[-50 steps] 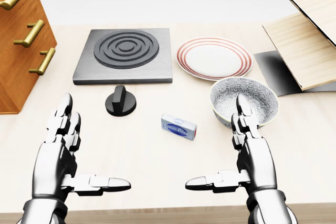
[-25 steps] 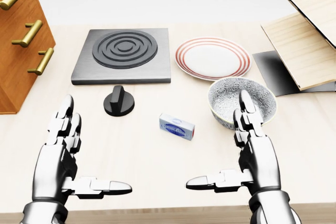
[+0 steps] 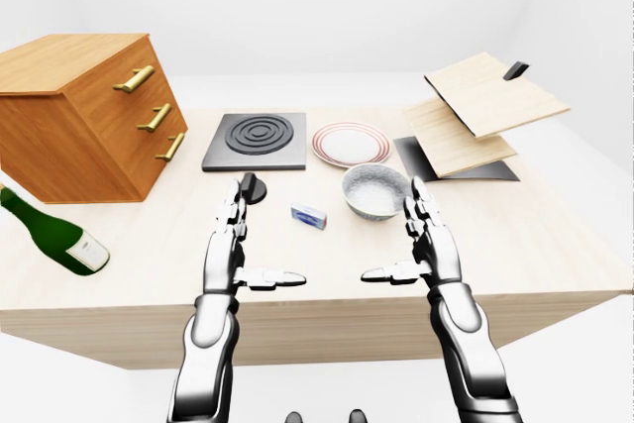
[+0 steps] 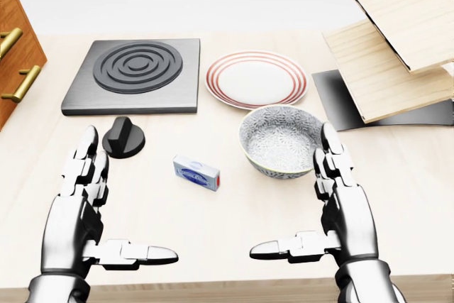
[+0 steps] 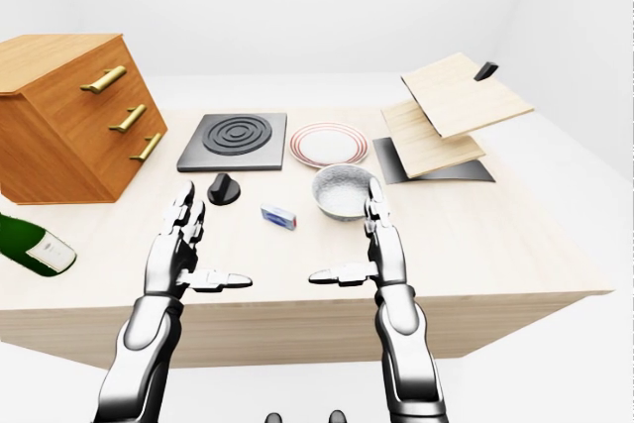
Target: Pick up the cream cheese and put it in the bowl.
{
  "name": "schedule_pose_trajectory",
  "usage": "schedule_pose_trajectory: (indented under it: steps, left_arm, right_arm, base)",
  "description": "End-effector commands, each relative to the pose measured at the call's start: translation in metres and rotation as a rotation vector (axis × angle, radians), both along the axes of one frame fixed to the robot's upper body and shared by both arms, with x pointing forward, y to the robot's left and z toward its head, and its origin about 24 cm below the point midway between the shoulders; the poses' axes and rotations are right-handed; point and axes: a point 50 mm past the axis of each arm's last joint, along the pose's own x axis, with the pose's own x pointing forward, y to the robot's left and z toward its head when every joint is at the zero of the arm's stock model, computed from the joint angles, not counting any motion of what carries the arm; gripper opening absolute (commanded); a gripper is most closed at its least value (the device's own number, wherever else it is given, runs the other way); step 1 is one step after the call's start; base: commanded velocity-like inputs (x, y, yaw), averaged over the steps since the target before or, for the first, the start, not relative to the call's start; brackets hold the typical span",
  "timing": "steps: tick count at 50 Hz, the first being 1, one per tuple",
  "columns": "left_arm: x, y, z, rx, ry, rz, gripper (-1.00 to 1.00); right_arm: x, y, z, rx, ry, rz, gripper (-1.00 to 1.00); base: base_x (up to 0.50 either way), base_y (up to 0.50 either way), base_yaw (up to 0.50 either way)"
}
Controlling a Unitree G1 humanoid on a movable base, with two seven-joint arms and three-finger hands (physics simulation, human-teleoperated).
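Observation:
The cream cheese (image 4: 196,173) is a small white and blue box lying flat on the table, just left of the bowl. The bowl (image 4: 281,140) is grey-patterned, white inside, and holds nothing. My left hand (image 4: 106,204) hovers at the lower left of the head view, open, thumb pointing right, well below and left of the box. My right hand (image 4: 312,200) is open too, its fingers (image 4: 330,148) reaching up beside the bowl's right rim, its thumb pointing left. Neither hand touches the box.
A black knob (image 4: 123,137) stands left of the box, below a dark burner plate (image 4: 135,76). A red-rimmed plate (image 4: 257,79) lies above the bowl. Wooden boards (image 4: 397,40) lean at the right. A wooden drawer cabinet (image 3: 89,111) and a green bottle (image 3: 54,230) sit at the left.
The whole picture has shifted left, so the camera has moved right. The bowl now sits nearer the middle, the box left of it. Both hands keep the same open pose.

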Motion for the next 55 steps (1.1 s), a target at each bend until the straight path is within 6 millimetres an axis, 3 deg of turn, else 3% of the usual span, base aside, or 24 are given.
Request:
schedule_pose_trajectory:
  steps: [1, 27, 32, 38, 45, 50, 55]
  left_arm:
    - [-0.002, 0.000, 0.004, 0.002, -0.015, -0.002, 1.00]
    - [-0.004, -0.001, 0.004, -0.003, -0.018, -0.010, 1.00]
    - [-0.006, 0.000, 0.013, -0.011, -0.057, -0.020, 1.00]
    - [-0.004, 0.000, 0.033, 0.000, -0.144, -0.012, 1.00]
    - [-0.004, -0.003, 0.077, 0.015, -0.340, -0.031, 1.00]
    - [-0.003, -0.004, 0.086, 0.014, -0.377, -0.036, 1.00]
    - [-0.002, -0.003, 0.082, 0.017, -0.360, -0.030, 1.00]
  right_arm:
    - [-0.001, 0.002, 0.003, -0.003, -0.011, 0.008, 1.00]
    - [-0.001, 0.004, 0.003, 0.017, -0.011, 0.028, 1.00]
    - [0.000, 0.005, -0.002, 0.020, 0.009, 0.036, 1.00]
    - [0.005, 0.005, 0.022, 0.007, -0.092, 0.018, 1.00]
    - [0.009, 0.006, 0.060, -0.006, -0.255, 0.009, 1.00]
    - [0.006, 0.011, 0.063, -0.018, -0.272, 0.019, 1.00]
    - [0.001, 0.013, 0.067, -0.020, -0.291, 0.035, 1.00]
  base:
    - [0.00, -0.26, 0.00]
    - [0.00, -0.26, 0.00]
    - [0.00, -0.13, 0.00]
    - [0.00, 0.00, 0.00]
    - [0.00, 0.00, 0.00]
    - [0.00, 0.00, 0.00]
    - [0.00, 0.00, 0.00]
